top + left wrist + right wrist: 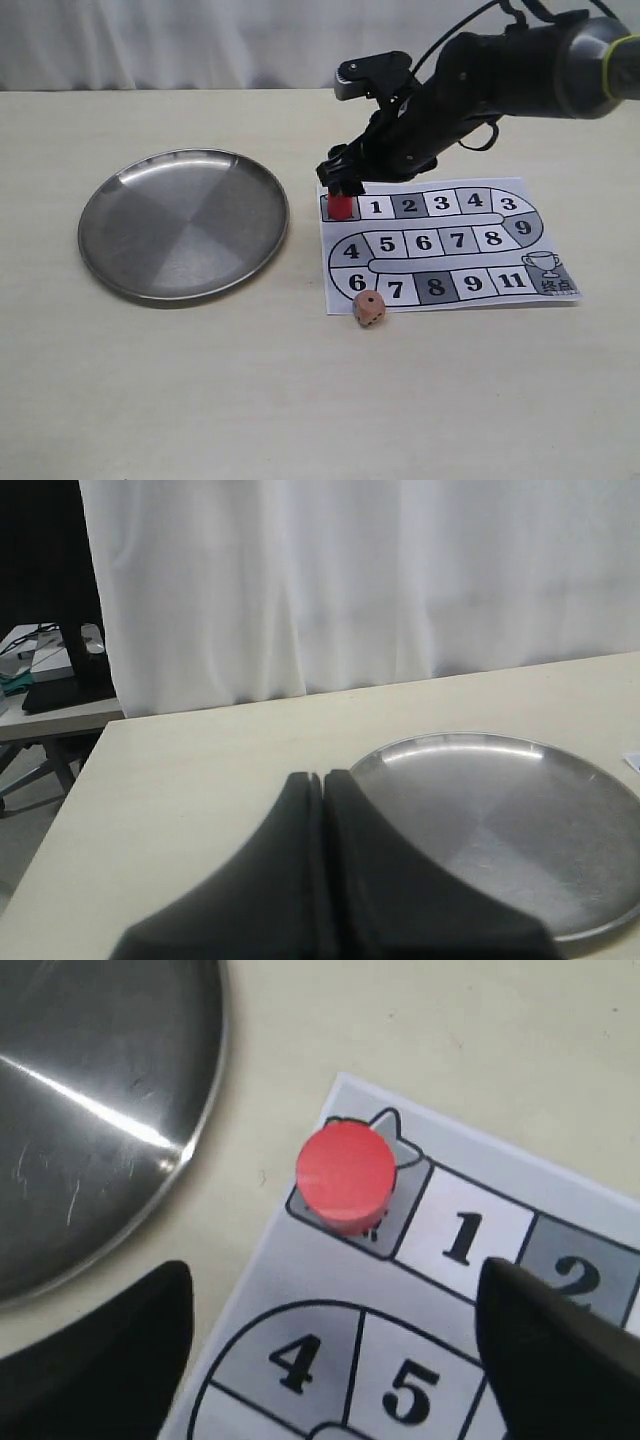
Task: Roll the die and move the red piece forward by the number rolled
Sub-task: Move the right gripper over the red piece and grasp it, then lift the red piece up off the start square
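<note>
**Item 1. Right gripper (335,1285).** Jaws spread wide, gripping nothing. It hovers just over the red piece (346,1175). I judge the wide spread is there so the fingers can drop on either side of the cylinder.

**Item 2. Red piece.** Upright on the start square, at the 9 o'clock end of the board's (455,240) top row, next to square 1. It has not been advanced.

**Item 3. Die (369,309).** At rest on the table (300,400), just off the board's near edge by squares 6 and 7, at 5 o'clock from the red piece. I cannot read the top pips reliably, so I would confirm the count before moving.

**Item 4. Plate (184,224).** Steel, at 9 o'clock of the board, with nothing in it. Presumably the rolling tray.

**Item 5. Left gripper (321,785).** Fingers pressed together and holding nothing. It is parked on the near side of the plate, probably to keep clear of the board.
</note>
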Robot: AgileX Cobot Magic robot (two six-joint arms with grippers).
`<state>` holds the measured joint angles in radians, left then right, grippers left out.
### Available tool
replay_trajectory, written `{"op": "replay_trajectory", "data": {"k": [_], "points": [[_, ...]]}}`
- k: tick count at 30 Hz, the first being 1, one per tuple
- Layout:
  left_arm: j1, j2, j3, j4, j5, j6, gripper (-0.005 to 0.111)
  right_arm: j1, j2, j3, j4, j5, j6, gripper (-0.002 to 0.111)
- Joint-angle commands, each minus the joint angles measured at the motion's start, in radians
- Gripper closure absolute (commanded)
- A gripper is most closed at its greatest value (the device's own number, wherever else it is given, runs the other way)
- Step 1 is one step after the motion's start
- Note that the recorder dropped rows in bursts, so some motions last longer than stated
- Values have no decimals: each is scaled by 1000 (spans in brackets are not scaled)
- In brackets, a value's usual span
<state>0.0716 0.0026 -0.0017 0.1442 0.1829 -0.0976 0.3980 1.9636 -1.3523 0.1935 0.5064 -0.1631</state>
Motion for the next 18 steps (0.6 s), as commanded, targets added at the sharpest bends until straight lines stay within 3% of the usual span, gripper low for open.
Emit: {"op": "replay_trajectory", "data": {"k": [1,14,16,18], "points": [[3,-3,2,0,-10,-1,107,0,71,-102,0,29,-42,35],[3,-3,2,0,-10,-1,107,0,239,-247,0,52,-80,35],[3,-3,2,0,-10,-1,107,-2,252,-254,0,54,-117,42],[3,-3,2,0,-10,-1,107,-2,255,-256,0,49,-163,60]]}}
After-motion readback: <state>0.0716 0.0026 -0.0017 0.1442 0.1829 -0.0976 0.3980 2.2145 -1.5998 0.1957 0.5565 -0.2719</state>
